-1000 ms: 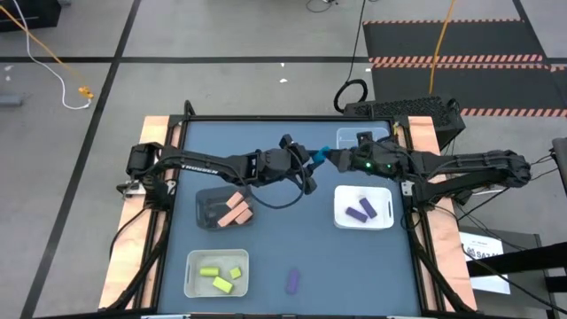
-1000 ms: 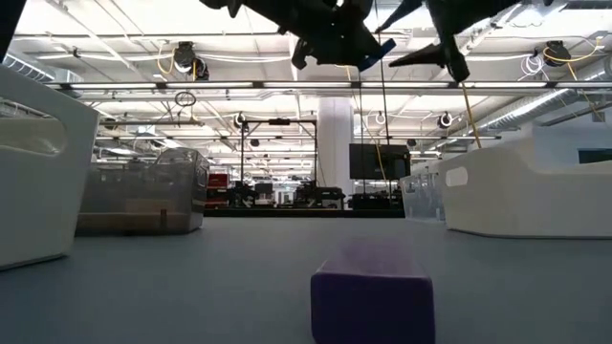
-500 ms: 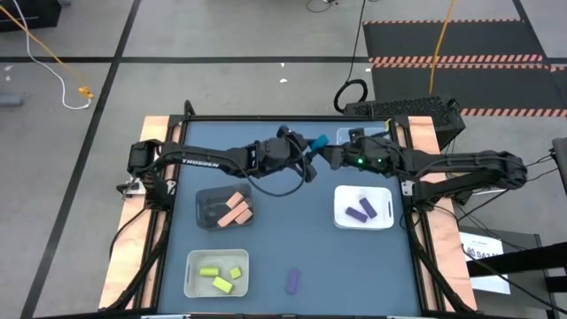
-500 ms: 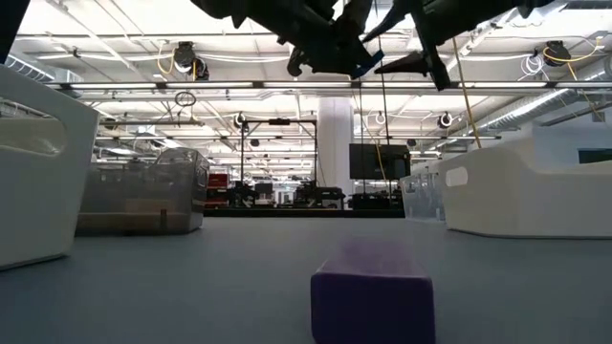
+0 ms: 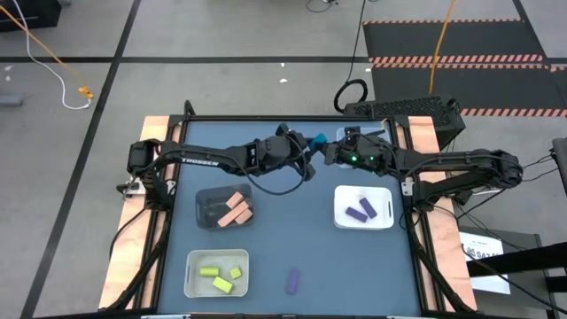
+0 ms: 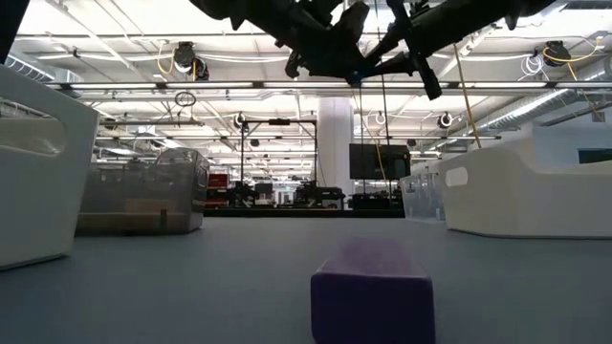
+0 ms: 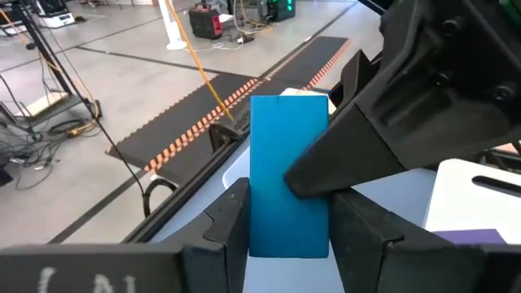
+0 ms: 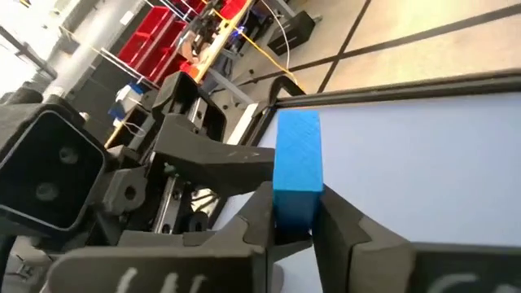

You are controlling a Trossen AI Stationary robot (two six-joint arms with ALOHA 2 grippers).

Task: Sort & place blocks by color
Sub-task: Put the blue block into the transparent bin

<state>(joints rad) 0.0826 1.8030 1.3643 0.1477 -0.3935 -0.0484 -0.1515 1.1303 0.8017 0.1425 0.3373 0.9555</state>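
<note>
Blue bar: the solid blue rectangular block (image 7: 289, 175) is held above the table's 12 o'clock area.
Left gripper (image 7: 289, 232): clamped on its lower end.
Right gripper (image 8: 295, 213): closed on the same block.
Loose purple block (image 5: 292, 281): at 6 o'clock.

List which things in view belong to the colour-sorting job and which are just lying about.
Job:
- blue block, held between left gripper and right gripper
- loose purple block on the table
- purple blocks in white tray
- salmon blocks in clear bin
- yellow-green blocks in white bin

Lying about:
- yellow cable on the floor
- striped floor mats
</note>
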